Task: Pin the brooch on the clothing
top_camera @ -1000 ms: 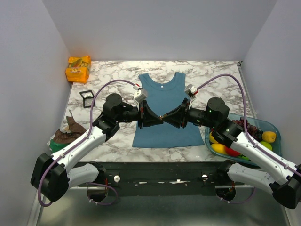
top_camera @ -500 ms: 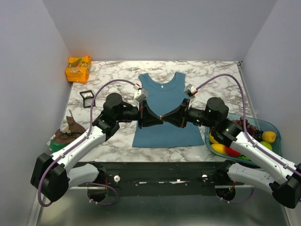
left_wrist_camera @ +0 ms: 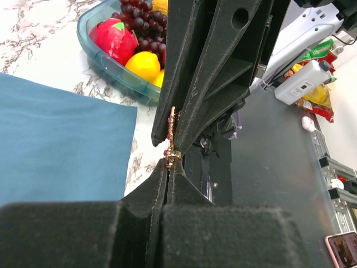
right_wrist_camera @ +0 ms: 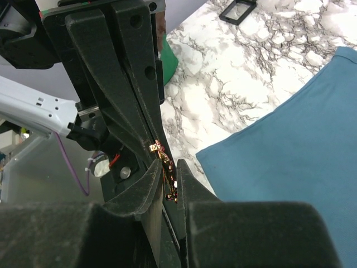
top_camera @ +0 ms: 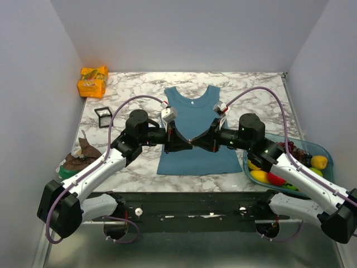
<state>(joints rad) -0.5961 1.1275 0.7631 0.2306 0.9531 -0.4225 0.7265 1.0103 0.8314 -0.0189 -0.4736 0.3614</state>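
A table (top_camera: 251, 84) topped in white marble with grey veins is spread beneath the left pincer (top_camera: 186, 143) and the right pincer (top_camera: 197, 142). Beyond both pincers a plain, pale back wall (top_camera: 184, 33) is seen. A side wall (top_camera: 33, 84) of the same pale grey is set well to the left of the left pincer, and another (top_camera: 329, 61) well to the right of the right pincer. On the near side of the pincers the table is edged by a dark metal rail (top_camera: 189, 202), and a dull grey surface (top_camera: 189, 248) is seen below it. Everything is lit evenly and softly.
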